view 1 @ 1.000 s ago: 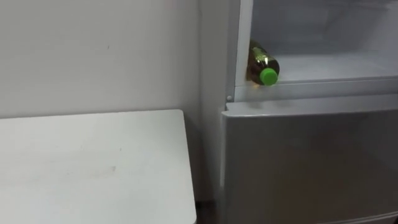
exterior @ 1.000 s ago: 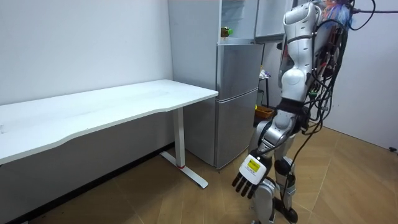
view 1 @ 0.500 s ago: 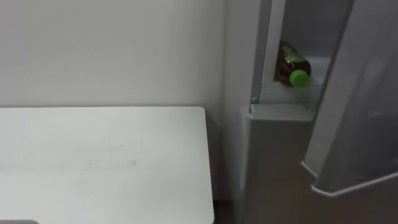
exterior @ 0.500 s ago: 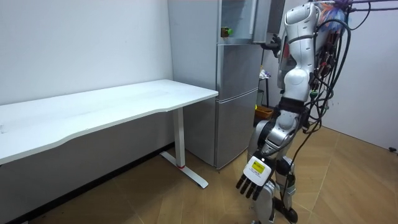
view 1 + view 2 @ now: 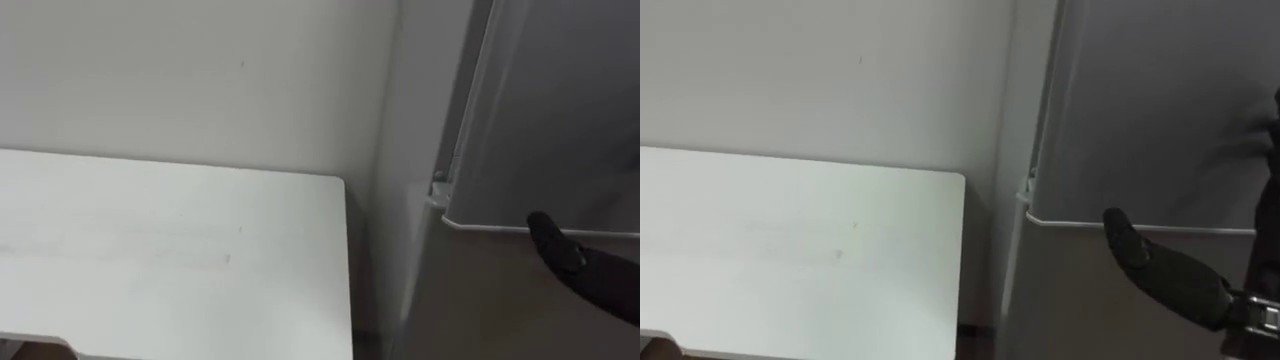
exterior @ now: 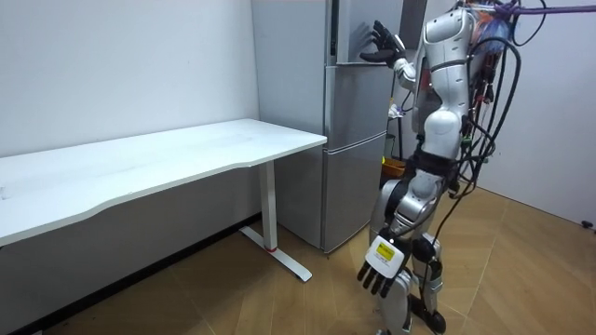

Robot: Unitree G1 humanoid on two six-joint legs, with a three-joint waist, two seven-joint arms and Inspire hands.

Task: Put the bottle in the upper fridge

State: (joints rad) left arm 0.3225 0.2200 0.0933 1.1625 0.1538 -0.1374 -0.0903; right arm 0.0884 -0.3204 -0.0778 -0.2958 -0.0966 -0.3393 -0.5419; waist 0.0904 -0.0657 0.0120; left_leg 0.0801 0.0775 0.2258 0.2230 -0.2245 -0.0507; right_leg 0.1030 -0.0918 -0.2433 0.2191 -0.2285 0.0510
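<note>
Right hand (image 6: 377,46), fingers spread, apparently rests on the upper fridge door (image 5: 560,100); left hand (image 6: 380,265) hangs open-fingered.

A white surface (image 5: 170,250) is seen across the lower left, with its far right corner set just beside a grey fridge (image 5: 405,200). A plain pale wall (image 5: 180,70) is shown behind the surface. The fridge's side panel is seen rising through the middle. The upper right is taken up by the upper door (image 5: 560,110), which is seen slightly open, its lower edge marked by a light line above the lower door (image 5: 480,300). A small hinge (image 5: 438,181) is shown at the upper door's lower left corner. From the lower right, a dark finger of the right robot hand (image 5: 575,262) is held out straight, its tip placed at that lower edge; whether the door is touched cannot be told.
</note>
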